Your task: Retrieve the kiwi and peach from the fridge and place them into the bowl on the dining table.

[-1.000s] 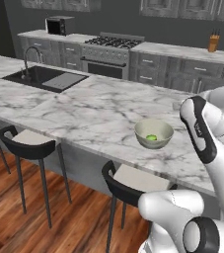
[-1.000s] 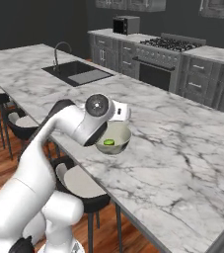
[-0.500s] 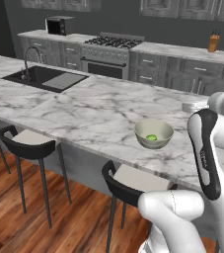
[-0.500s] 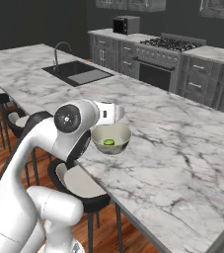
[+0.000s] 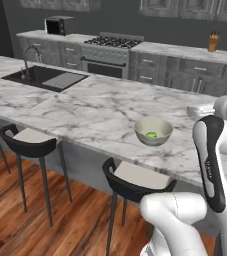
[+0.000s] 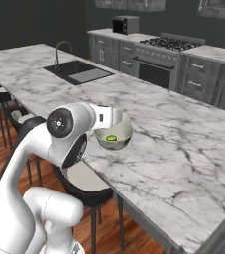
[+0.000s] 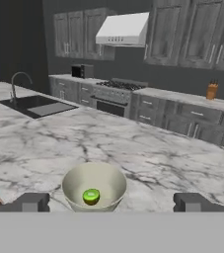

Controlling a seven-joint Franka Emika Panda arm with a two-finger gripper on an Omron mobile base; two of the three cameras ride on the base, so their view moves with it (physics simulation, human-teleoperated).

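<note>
The pale bowl (image 5: 153,125) (image 6: 115,133) (image 7: 94,178) stands near the front edge of the marble dining table (image 5: 95,110) (image 6: 173,149) (image 7: 44,148). Inside it lies the green kiwi (image 5: 151,134) (image 6: 111,138) (image 7: 91,196). My gripper (image 7: 112,202) (image 6: 115,117) hovers just behind and slightly above the bowl on the near side, looking across it. Its jaws are open wide and hold nothing; one fingertip shows to each side of the bowl. The peach and the fridge are out of view.
Several black bar stools (image 5: 27,137) (image 5: 135,177) stand under the table's near edge. A sink (image 5: 45,77) is set in the table to the left. Behind the table runs a grey counter with stove (image 5: 112,42), microwave (image 5: 57,25) and knife block (image 5: 213,42).
The arm has folded back toward the base, drawing the open hand away from above the bowl to its near side. Bowl and kiwi have not moved.
</note>
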